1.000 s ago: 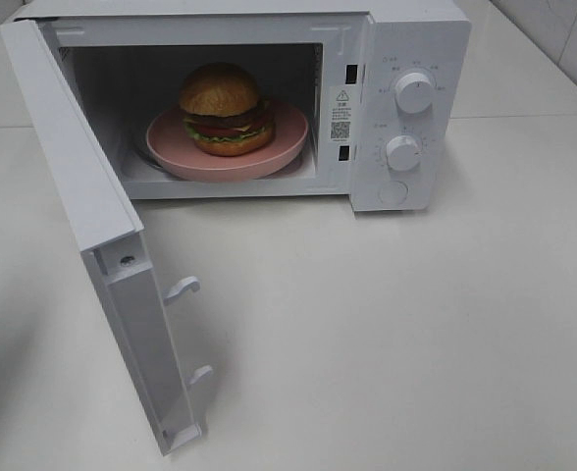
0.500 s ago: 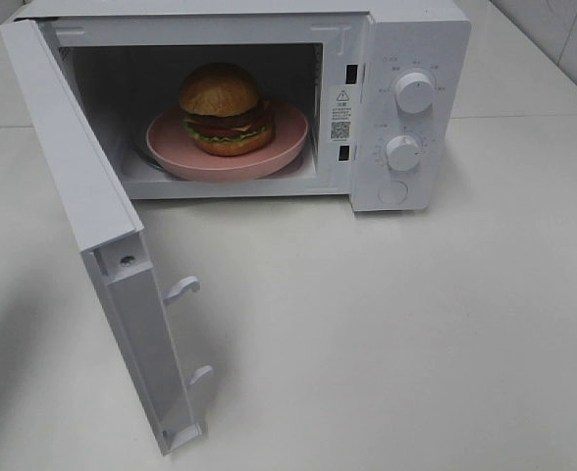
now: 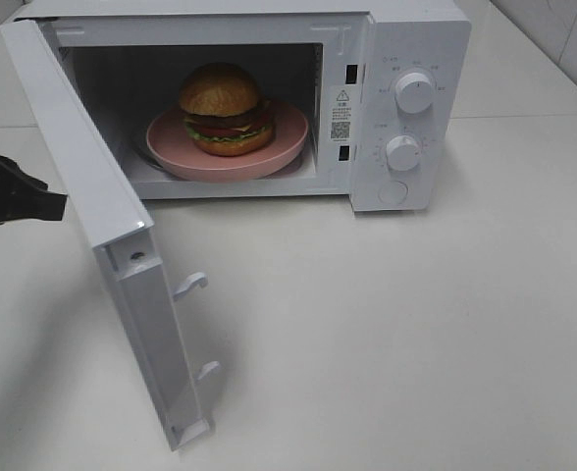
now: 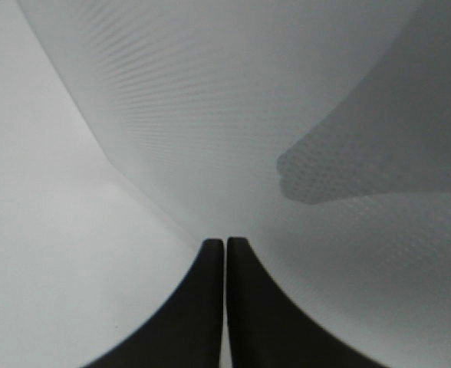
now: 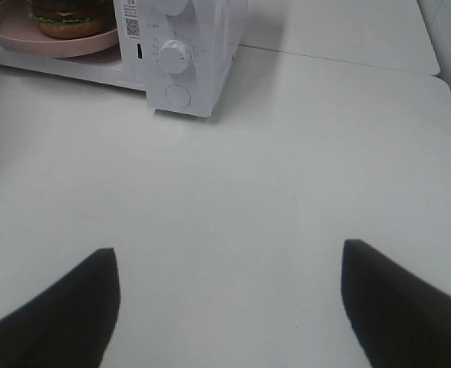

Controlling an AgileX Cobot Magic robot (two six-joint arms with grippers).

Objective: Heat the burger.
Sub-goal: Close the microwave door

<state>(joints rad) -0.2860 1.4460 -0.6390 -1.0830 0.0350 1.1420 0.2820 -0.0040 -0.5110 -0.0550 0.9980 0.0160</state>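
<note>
The burger [image 3: 225, 110] is lying upper right of the left gripper [image 3: 53, 204], beyond the open door [image 3: 156, 343]. Left jaws are sitting together; the right gripper [image 5: 229, 307] is standing apart.

We see a burger [image 3: 224, 110] with a glossy golden bun, a smooth matt pink plate [image 3: 290, 135], a microwave [image 3: 436, 59] in smooth white plastic, its door [image 4: 210, 115] finely dotted, a matt off-white table [image 3: 416, 334]

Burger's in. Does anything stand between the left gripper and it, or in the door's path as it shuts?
Only the open door stands between the left gripper, closed at the door's outer face, and the burger on the pink plate inside the microwave. Nothing visible lies on the table in the door's swing.
</note>
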